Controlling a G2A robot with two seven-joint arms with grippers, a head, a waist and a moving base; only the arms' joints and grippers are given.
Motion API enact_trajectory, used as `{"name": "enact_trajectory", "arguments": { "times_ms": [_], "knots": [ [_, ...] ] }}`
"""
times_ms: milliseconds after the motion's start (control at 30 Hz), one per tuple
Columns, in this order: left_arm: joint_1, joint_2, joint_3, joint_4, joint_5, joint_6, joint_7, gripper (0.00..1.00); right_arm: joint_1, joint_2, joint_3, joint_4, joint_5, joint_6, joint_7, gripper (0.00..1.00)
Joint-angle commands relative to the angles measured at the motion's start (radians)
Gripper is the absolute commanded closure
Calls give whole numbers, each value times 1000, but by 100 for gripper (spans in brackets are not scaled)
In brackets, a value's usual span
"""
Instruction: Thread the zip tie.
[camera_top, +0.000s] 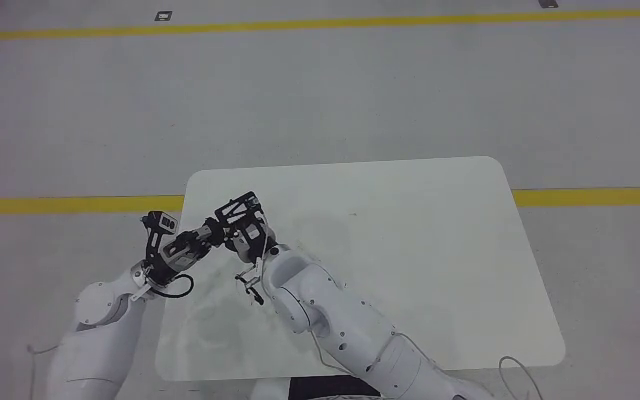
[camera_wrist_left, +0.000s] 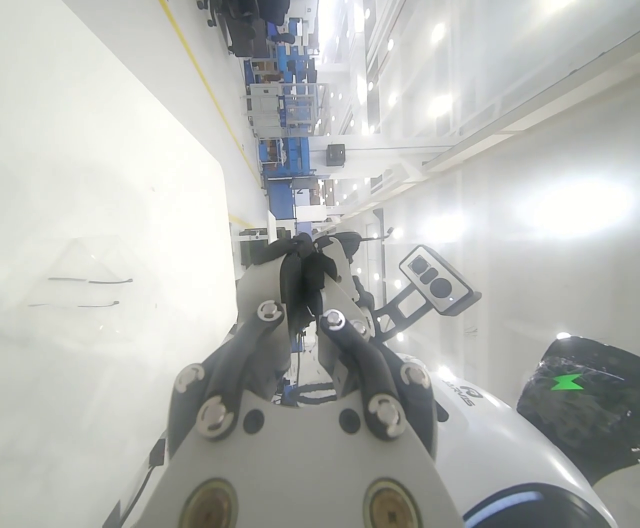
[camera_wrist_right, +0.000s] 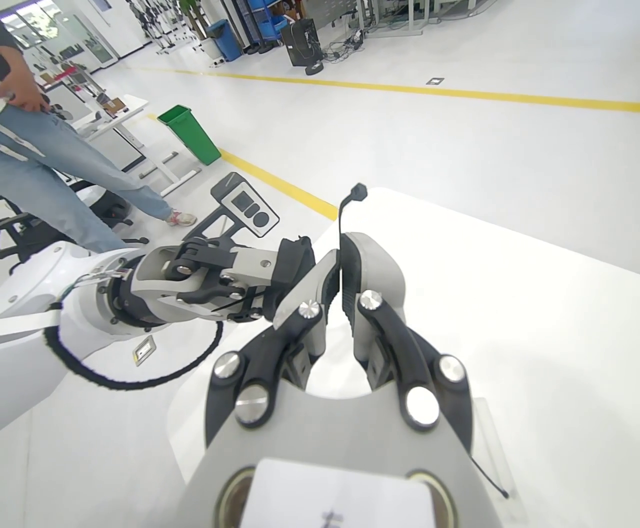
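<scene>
The zip tie (camera_wrist_right: 342, 220) is black and stands upright, its strap pinched between the pressed-together pads of the right gripper (camera_wrist_right: 340, 255). Its head sticks up just above the fingertips. The left gripper (camera_wrist_right: 295, 262) comes in from the side, and its black tips lie just beside the right gripper's nearer finger. Its fingers are drawn together too, but whether any of the strap sits between them cannot be told.

In the top view both grippers, left (camera_top: 208, 238) and right (camera_top: 232, 228), meet over the tabletop (camera_top: 400, 250) just inside its left edge, nearer the far left corner. From there the broad white surface runs on to the right edge. Beyond the left edge is floor with a yellow line (camera_top: 90, 204).

The left wrist view shows its own gripper (camera_wrist_left: 300, 265) from behind, and two spare ties (camera_wrist_left: 110, 281) lying flat in a clear tray (camera_wrist_left: 95, 250) on the tabletop. The right wrist view shows the tie's head against the floor, with a green bin (camera_wrist_right: 190, 132) standing well off.
</scene>
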Motion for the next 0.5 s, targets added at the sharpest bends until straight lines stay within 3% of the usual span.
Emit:
{"name": "enact_trajectory", "arguments": {
  "times_ms": [0, 467],
  "knots": [
    [0, 1, 1, 0, -1, 0, -3, 100, -2, 0, 4, 0, 9, -9, 2, 100],
    [2, 5, 5, -7, -7, 0, -5, 100, -8, -1, 18, 6, 35, -45, 16, 100]
  ]
}}
